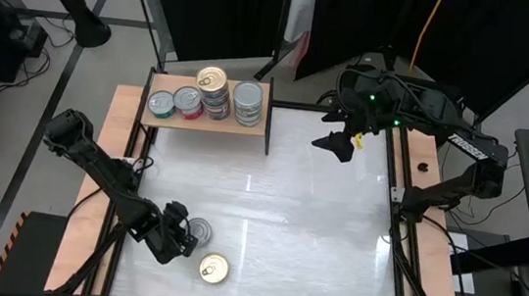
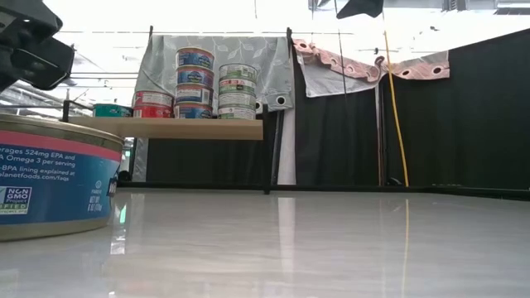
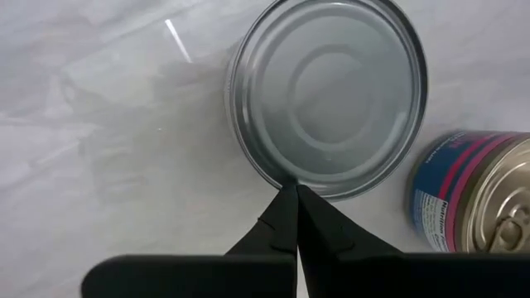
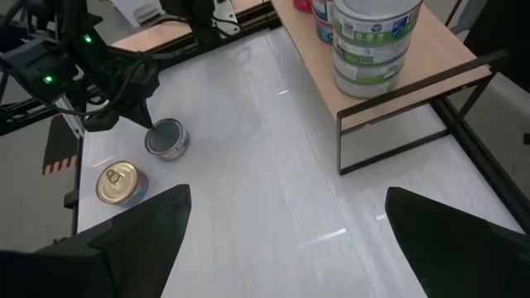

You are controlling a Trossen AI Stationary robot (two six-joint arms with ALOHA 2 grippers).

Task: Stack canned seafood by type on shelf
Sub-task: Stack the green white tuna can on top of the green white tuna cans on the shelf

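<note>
Far from the shelf (image 1: 206, 119) and its stacked cans, my left gripper (image 3: 296, 217), fingers pressed together, touches the silver can's (image 3: 329, 93) rim beside the blue can (image 3: 480, 194); I should spread them before grasping, while my right gripper (image 1: 348, 143) waits spread near the shelf.

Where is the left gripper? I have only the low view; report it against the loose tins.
Observer: The left gripper is shut, its tips at the rim of a plain silver-topped round metal tin on the white table.
Operator: Report any other loose tin.
Observer: One gold-lidded, blue-labelled round tin stands close beside the silver one, nearer the table's front edge.
Operator: Give me the right gripper.
Observer: The right gripper is open and empty, above the table's far side, to the right of the light-wood shelf.
</note>
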